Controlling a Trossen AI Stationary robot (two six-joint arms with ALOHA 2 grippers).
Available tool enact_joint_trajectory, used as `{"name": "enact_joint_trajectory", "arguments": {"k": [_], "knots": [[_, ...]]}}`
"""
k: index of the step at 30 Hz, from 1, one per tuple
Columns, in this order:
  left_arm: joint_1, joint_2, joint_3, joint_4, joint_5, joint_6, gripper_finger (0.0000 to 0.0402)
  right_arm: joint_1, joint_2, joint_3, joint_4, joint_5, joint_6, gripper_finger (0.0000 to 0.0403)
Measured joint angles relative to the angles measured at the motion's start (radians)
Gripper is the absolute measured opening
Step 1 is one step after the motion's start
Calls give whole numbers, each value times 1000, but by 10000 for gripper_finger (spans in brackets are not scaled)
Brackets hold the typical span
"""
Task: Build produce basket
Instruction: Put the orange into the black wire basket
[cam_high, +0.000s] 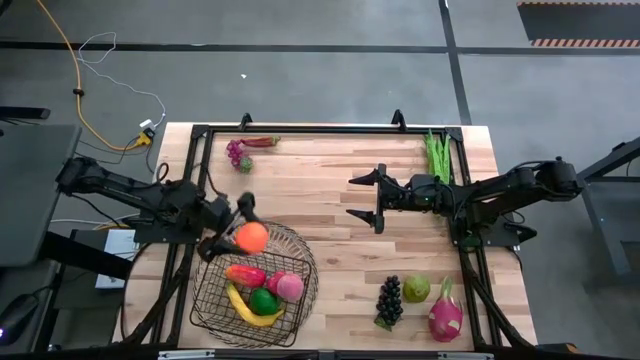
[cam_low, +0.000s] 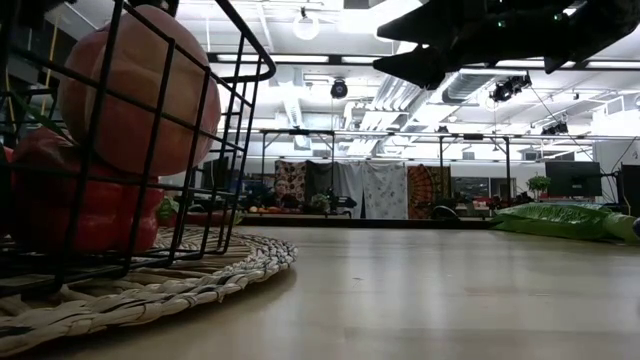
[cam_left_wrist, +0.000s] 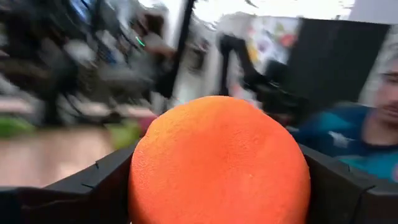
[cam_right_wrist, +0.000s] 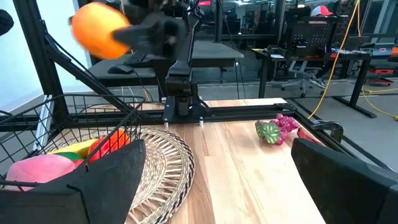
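Observation:
My left gripper (cam_high: 235, 229) is shut on an orange (cam_high: 251, 237) over the far-left rim of the wire basket (cam_high: 300, 262). The basket stands on a round woven mat (cam_right_wrist: 163, 163) near the table's front-left. Inside it lie a banana (cam_high: 254, 314), a lime (cam_high: 264, 300), a mango (cam_high: 245, 274) and a peach (cam_high: 289, 287). My right gripper (cam_high: 364, 197) hangs open above the table's middle, touching nothing. Loose on the table are purple grapes (cam_high: 238, 153), green beans (cam_high: 437, 155), dark grapes (cam_high: 390, 300), a pear (cam_high: 416, 289) and a dragon fruit (cam_high: 445, 312). My left gripper pinches the orange by two opposite sides (cam_left_wrist: 140, 177) between its two fingers (cam_left_wrist: 93, 183). The fingers lie level, coming from the table's left side. The orange is lifted clear, above the basket's rim.
A black frame (cam_high: 300, 128) runs along the table's far edge and down both sides. Bare wood lies between the basket and the fruit at the front right. In the left wrist view a person (cam_left_wrist: 373, 124) shows beyond the table.

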Motion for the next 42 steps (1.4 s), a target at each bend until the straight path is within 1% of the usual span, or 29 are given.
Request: {"name": "enact_joint_trajectory", "arguments": {"k": [3,6,8,10,14,16,18,24,27,34,38,42], "knots": [[-61,41,0,-13,41,-78,330,0,0,0,0,0,-3,394],[-157,99,0,-12,31,-104,330,0,0,0,0,0,-3,394],[-222,144,0,-12,-29,-103,330,0,0,0,0,0,-3,394],[-281,189,0,-12,-117,-103,330,0,0,0,0,0,1,394],[-364,268,0,-12,-265,-99,330,0,0,0,0,0,4,394],[-392,303,0,-12,-311,-82,331,0,0,0,0,0,4,394],[-413,334,0,-12,-329,-55,331,0,0,0,0,0,4,394],[-438,394,0,-7,-364,-43,331,0,0,0,0,0,4,394],[-437,398,1,-5,-369,-60,331,0,0,0,0,0,4,394],[-438,399,1,-8,-364,-10,331,0,0,0,-1,0,0,394],[-437,399,1,-1,-367,-58,331,0,0,0,-2,0,0,394],[-437,398,1,3,-362,-76,331,0,0,0,-2,0,0,394]]}}
